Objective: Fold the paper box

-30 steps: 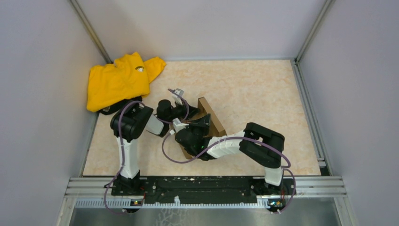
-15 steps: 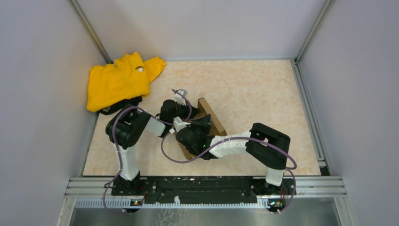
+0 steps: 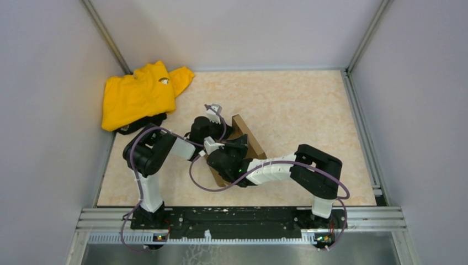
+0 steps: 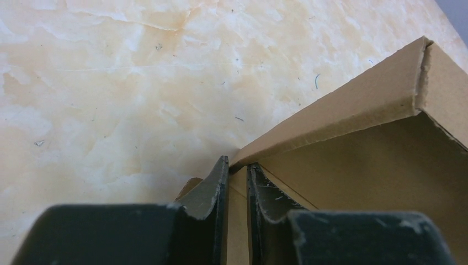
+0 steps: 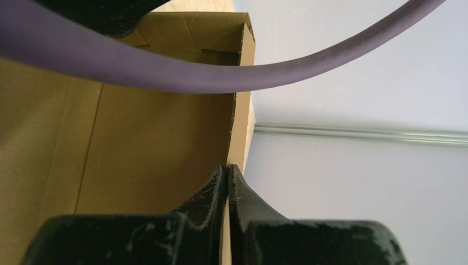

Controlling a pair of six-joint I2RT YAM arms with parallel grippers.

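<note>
- The left gripper [image 4: 237, 175] is narrowed onto the paper box [image 4: 359, 165]. Its two fingers [image 4: 212, 190] stand on either side of a thin cardboard panel near a corner of the box, and only that panel fills the slit between them.
- The right gripper [image 5: 227, 179] has its jaws pressed together on the edge of another wall of the box. One finger is on the wall's inner side and one on its outer side.
- A purple cable [image 5: 221, 77] arcs across the right wrist view, in front of the box's open inside.
- The box is brown and unprinted, with its walls partly raised. In the overhead view it sits askew to the table's edges, and both wrists crowd over its near-left part.
- The marbled beige table [image 3: 298, 105] carries the box and spreads around it on every side.
- A yellow garment [image 3: 138, 94] lies crumpled well apart from the box, beyond it to the far left, in the corner of the enclosure.
</note>
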